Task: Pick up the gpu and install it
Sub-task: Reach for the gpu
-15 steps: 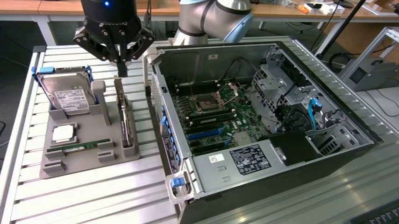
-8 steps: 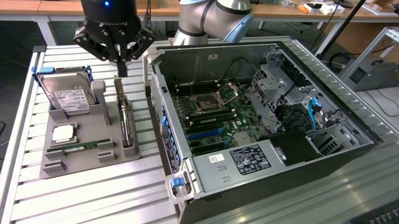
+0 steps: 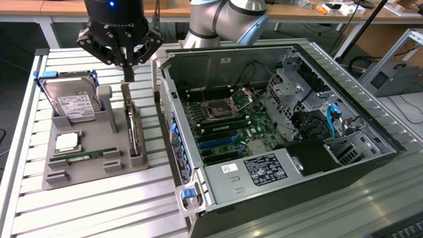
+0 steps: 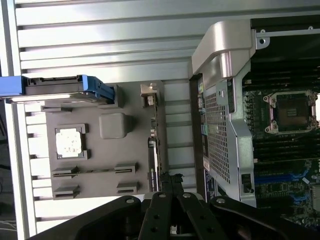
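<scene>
The gpu [image 3: 134, 130] stands on its long edge in a slot of the grey holder tray [image 3: 92, 166], on the side nearest the open computer case [image 3: 343, 163]. It is a thin black card, edge-on in the wrist view [image 4: 155, 125]. My gripper [image 3: 128, 74] hangs just above the card's far end, with its fingers pressed together and nothing between them. In the wrist view the gripper [image 4: 170, 181] has its fingertips over one end of the card's edge. The motherboard [image 3: 225, 124] lies exposed in the case, with blue expansion slots [image 3: 215, 144].
The holder tray also carries a silver hard drive [image 3: 73, 101] in a blue frame, a square processor chip [image 3: 68, 142] and a slim green memory stick [image 3: 82, 157]. The case's metal rear wall [image 4: 225, 130] rises close beside the card. The slatted table [image 3: 99, 208] extends to the front.
</scene>
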Tool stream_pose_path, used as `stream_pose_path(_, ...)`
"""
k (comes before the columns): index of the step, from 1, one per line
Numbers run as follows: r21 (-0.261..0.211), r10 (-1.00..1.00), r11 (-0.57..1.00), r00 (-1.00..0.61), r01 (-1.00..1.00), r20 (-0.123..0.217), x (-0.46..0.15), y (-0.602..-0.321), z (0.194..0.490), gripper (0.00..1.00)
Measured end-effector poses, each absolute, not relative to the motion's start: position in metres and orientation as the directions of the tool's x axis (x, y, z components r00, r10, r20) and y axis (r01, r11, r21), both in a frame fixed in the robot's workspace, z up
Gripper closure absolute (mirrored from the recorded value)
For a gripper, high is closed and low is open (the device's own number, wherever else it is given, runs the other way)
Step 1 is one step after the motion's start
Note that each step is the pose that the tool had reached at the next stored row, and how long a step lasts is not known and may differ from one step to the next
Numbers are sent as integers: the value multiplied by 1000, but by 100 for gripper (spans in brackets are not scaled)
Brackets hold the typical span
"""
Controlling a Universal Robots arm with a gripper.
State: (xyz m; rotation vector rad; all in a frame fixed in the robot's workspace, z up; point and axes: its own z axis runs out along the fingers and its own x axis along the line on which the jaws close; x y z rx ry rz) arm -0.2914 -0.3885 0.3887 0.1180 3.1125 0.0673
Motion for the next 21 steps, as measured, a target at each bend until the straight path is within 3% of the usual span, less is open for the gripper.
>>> stream_pose_path(21,44,76,996,-997,75,-24,-307,-395,387,89)
